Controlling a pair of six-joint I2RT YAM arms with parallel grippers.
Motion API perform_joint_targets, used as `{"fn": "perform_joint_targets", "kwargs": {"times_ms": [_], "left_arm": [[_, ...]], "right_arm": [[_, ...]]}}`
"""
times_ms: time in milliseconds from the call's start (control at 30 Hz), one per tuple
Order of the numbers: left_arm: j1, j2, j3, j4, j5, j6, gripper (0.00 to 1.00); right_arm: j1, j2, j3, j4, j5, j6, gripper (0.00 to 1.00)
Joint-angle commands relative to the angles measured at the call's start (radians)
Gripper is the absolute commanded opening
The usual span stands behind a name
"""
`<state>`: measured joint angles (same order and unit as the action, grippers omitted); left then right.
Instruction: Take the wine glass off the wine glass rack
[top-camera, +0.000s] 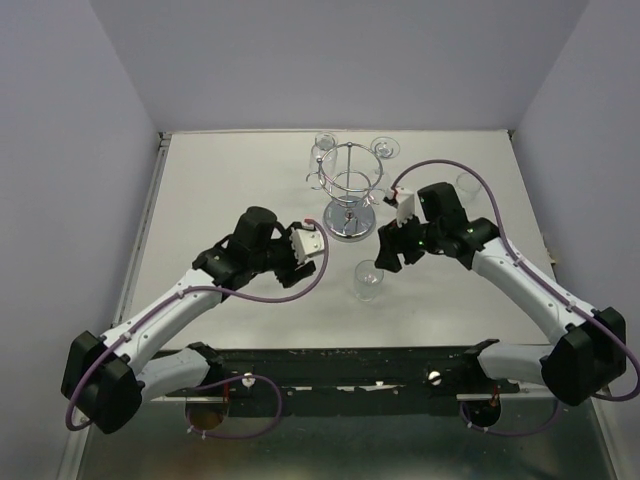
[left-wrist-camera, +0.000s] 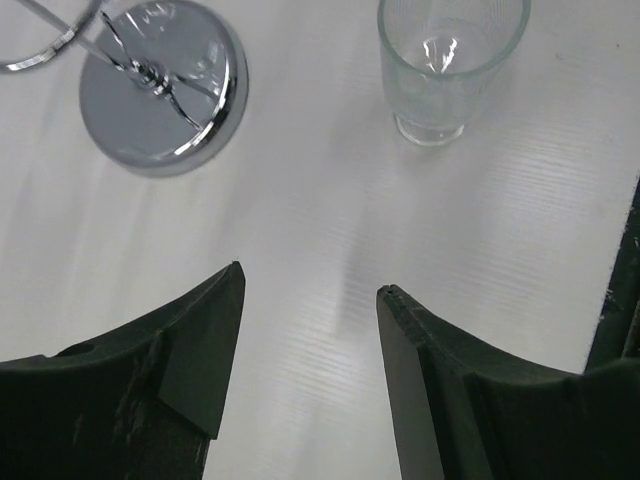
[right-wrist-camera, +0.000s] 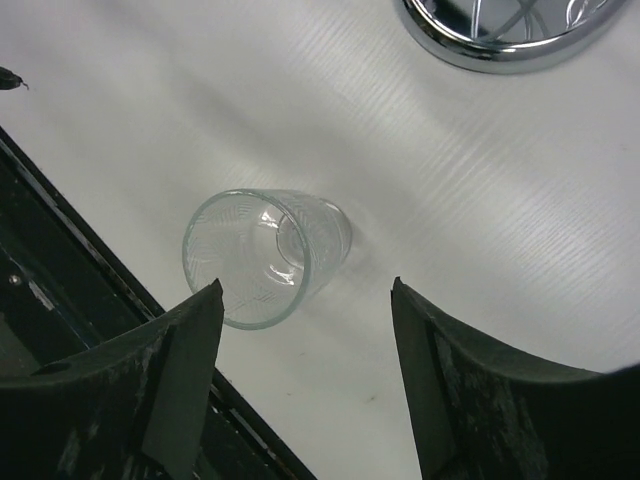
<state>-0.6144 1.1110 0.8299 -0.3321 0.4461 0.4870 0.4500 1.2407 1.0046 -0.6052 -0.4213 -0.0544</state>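
Note:
The chrome wine glass rack (top-camera: 348, 185) stands at the table's back middle on its round mirrored base (top-camera: 350, 222). The base also shows in the left wrist view (left-wrist-camera: 165, 85) and the right wrist view (right-wrist-camera: 500, 40). Clear wine glasses (top-camera: 325, 143) (top-camera: 384, 148) sit at the rack's far side by its top hooks. A short clear glass (top-camera: 368, 281) stands upright on the table in front of the rack, also in the wrist views (left-wrist-camera: 450, 60) (right-wrist-camera: 265, 255). My left gripper (top-camera: 316, 254) (left-wrist-camera: 310, 295) is open and empty, left of that glass. My right gripper (top-camera: 384, 257) (right-wrist-camera: 305, 290) is open and empty just right of it.
Another clear glass (top-camera: 467, 185) stands on the table to the right of the rack, behind my right arm. The dark front rail (top-camera: 350, 365) runs along the table's near edge, close to the short glass (right-wrist-camera: 60, 300). Grey walls close the table in.

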Motion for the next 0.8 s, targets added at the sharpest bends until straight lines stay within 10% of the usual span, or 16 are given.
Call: {"fn": "perform_joint_targets", "kwargs": {"times_ms": [0,767], "left_arm": [[0.037,-0.071,-0.089,0.005,-0.023,-0.123,0.71],[0.102,-0.151,-0.175,0.080,-0.084,-0.129,0.75]], "right_arm": [[0.053,0.002,-0.044,0.025,0.116,-0.039,0.74],[0.133,0.114,-0.078,0.125,0.237,-0.076,0.48]]}}
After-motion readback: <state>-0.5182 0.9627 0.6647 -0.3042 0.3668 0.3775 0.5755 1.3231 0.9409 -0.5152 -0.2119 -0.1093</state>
